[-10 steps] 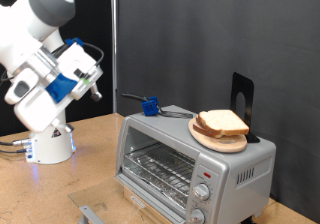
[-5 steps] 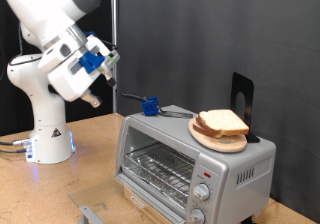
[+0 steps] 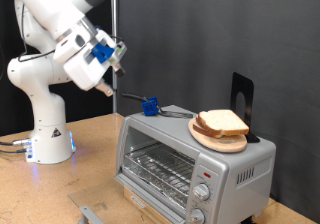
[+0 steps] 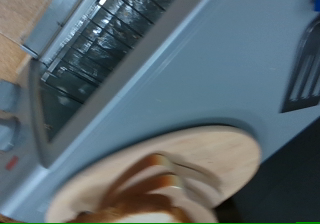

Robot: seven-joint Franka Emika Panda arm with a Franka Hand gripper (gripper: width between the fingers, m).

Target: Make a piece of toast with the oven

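The silver oven [image 3: 195,164] stands at the exterior view's lower right, its wire rack [image 3: 160,169] showing and its glass door seemingly folded down in front. Two stacked slices of toast [image 3: 222,122] lie on a round wooden plate [image 3: 215,137] on top of the oven. My gripper [image 3: 117,60] is raised in the air to the exterior view's left of the oven, above its top, with nothing seen in it. The wrist view shows the oven's rack [image 4: 105,39], its grey top [image 4: 205,79], the plate [image 4: 215,164] and the toast [image 4: 150,189]; no fingers show there.
A blue-and-black tool [image 3: 151,106] lies on the oven's top at its left end. A black stand [image 3: 241,102] rises behind the plate. The arm's white base [image 3: 48,134] sits on the wooden table at the left. A dark curtain forms the back wall.
The arm has swung up and toward the exterior view's right, bringing the gripper higher and closer to the oven. The toast, plate and oven have not moved.
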